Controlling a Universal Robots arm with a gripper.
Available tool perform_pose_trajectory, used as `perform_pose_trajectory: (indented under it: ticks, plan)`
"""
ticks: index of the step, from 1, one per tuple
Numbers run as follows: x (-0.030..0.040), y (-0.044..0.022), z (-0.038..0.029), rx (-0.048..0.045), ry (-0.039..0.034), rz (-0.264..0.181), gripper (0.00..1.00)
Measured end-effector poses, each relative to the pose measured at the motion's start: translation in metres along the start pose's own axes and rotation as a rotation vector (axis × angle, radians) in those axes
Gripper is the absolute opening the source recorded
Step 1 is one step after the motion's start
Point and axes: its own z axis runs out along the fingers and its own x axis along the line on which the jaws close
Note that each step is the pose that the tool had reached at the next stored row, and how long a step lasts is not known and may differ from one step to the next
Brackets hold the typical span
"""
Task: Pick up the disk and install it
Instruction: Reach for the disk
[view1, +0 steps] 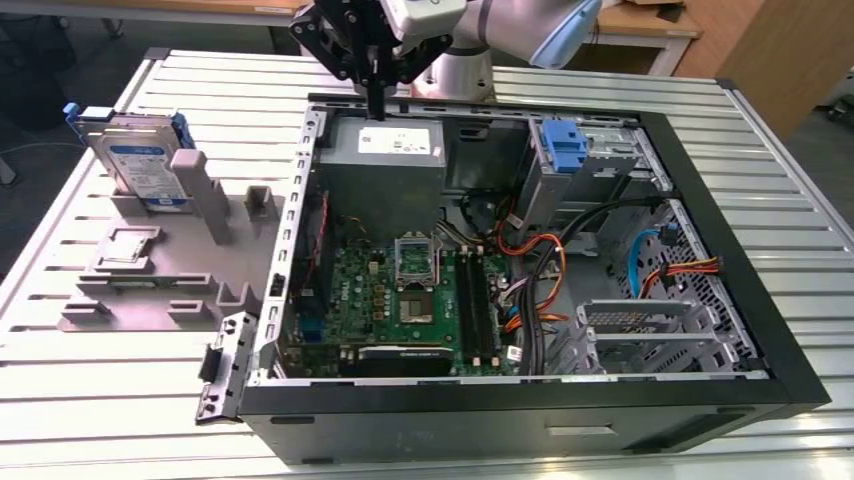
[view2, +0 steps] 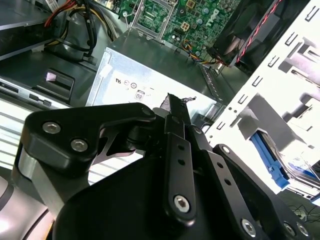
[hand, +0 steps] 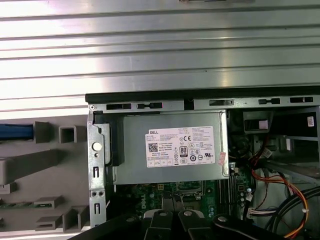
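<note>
Clenched fingers (view2: 176, 135), empty, above power supply (view1: 384, 143); well apart, disk (view1: 140, 165) upright in grey stand (view1: 147, 285) on counter (view1: 80, 400).

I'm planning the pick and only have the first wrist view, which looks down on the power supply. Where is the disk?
Observer: In the exterior view the disk stands upright in the grey fixture, outside the computer case, on the exterior view's left.
Operator: Is the gripper holding anything?
Observer: No. The gripper hangs over the power supply with its fingers shut on nothing.
Operator: Anything blue inside the case?
Observer: An upright blue bracket stands in the far corner, on the exterior view's right.
</note>
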Motion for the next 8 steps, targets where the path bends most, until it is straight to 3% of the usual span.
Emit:
perform_pose_trajectory:
  ticks: [8]
  plan:
    - [0.0011, -0.0001, 0.0000, -0.0001, 0.0000, 0.000, 0.11]
